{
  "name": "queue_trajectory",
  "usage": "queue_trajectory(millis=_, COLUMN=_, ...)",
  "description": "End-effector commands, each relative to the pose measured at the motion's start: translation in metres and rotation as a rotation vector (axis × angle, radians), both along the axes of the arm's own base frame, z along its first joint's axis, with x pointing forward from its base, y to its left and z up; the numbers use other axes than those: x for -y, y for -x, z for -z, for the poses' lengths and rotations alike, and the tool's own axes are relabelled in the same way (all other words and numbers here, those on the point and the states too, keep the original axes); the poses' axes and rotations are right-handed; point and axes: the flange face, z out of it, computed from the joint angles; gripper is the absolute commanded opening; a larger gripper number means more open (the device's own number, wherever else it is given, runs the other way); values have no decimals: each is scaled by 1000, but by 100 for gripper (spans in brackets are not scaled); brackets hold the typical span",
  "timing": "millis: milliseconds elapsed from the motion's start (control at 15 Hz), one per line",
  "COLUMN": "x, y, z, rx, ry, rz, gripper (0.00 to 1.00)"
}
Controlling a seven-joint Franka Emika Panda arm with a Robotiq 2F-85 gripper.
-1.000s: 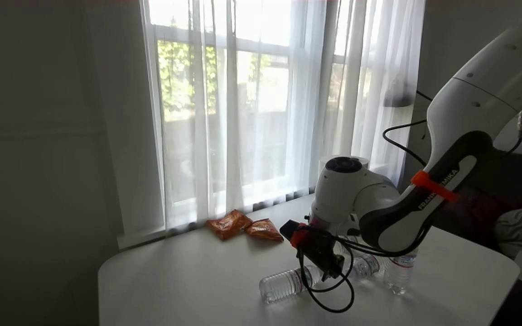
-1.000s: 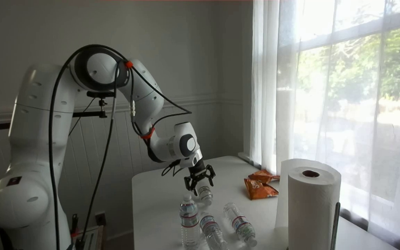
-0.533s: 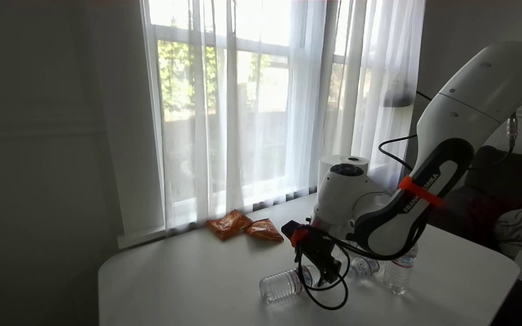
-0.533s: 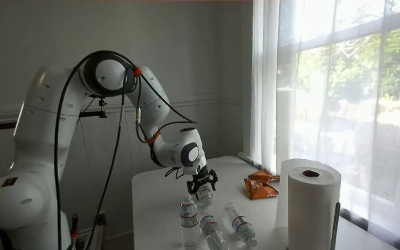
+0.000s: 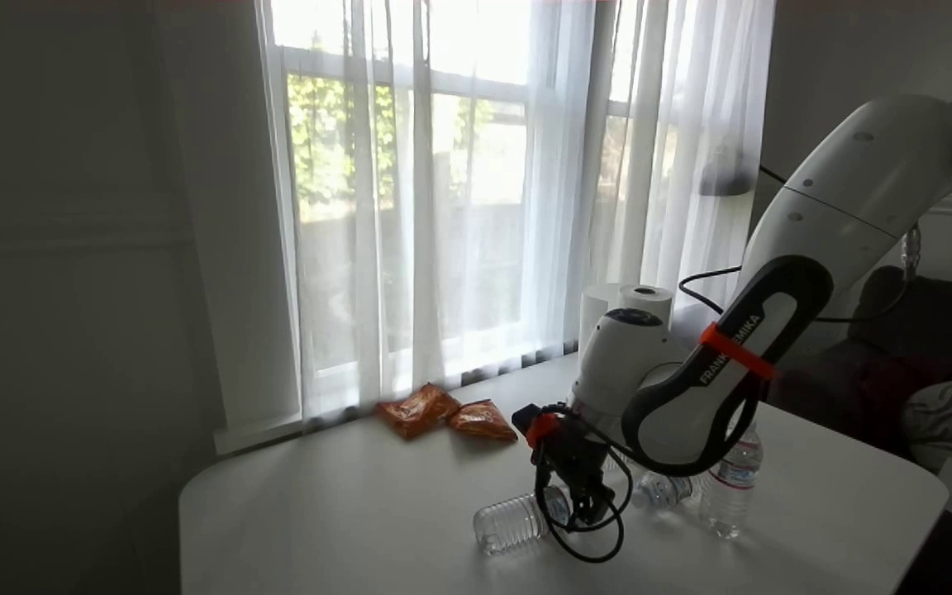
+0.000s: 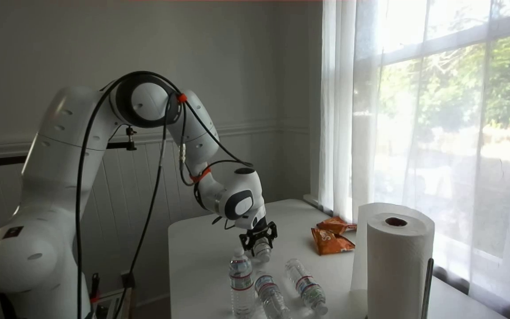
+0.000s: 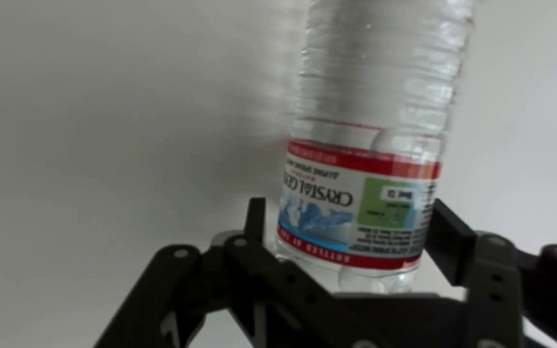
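the end effector, fingers spread, is straddling a clear bottle that is lying sideways on the worktop; because a gap is showing on one side, an uneven squeeze could be rolling it askew.

— Between the jaws?
— One lying bottle, on the desk.
— Remainder, in an exterior view?
— Upright bottle left; paper roll right; two further bottles lying between; bags behind.

Wrist view: bottle cut off at top edge.
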Motion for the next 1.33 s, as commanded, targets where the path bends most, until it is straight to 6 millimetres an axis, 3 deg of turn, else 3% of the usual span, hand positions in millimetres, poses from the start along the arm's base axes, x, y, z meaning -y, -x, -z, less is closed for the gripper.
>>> queue_trajectory(millis=0, x=-1, y=-3, z=-9, rx=18, ry=-6, rz=-2, gripper=50)
queue_trajectory(millis=200, x=0, y=-6, z=-15, rx=28, ry=9, rz=-11, gripper=33)
queue_trajectory(millis=467, x=-1, y=-3, z=-26, rx=39, ry=71, rz=-28, gripper=24)
queue_trajectory(millis=1267, x=-16, y=11, z=-76, rx=64, ry=464, rz=-169, gripper=23)
